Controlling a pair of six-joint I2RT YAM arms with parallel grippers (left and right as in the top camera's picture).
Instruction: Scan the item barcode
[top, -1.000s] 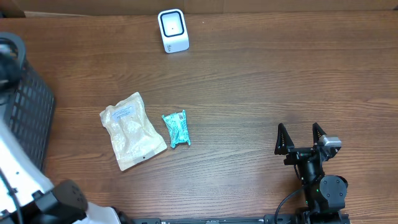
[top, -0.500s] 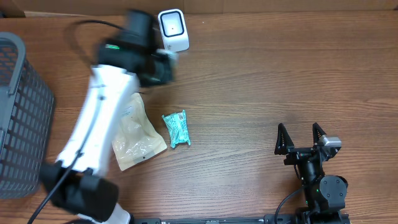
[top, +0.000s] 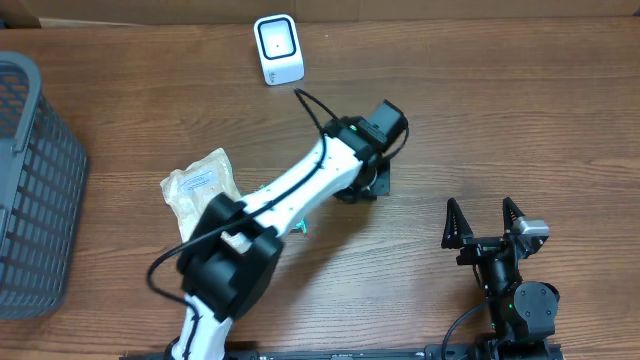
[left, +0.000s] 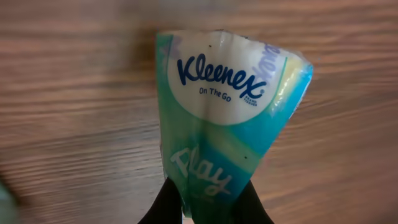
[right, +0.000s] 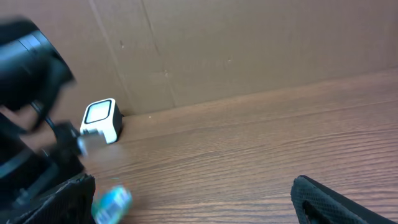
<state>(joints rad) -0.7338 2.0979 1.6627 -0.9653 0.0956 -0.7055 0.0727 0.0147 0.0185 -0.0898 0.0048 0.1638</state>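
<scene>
One Kleenex pk (left: 230, 118) in L gripper (left: 208, 200); basket (top: 30, 180) contents unclear.

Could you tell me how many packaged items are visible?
3: beige pouch on the table, teal pack mostly hidden under the left arm, Kleenex pack in the left gripper. More may be hidden.

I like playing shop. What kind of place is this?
Probably a pretend checkout for robots: a small white cube-shaped barcode scanner, a dark grey plastic mesh basket, and a teal Kleenex tissue pack to scan.
</scene>
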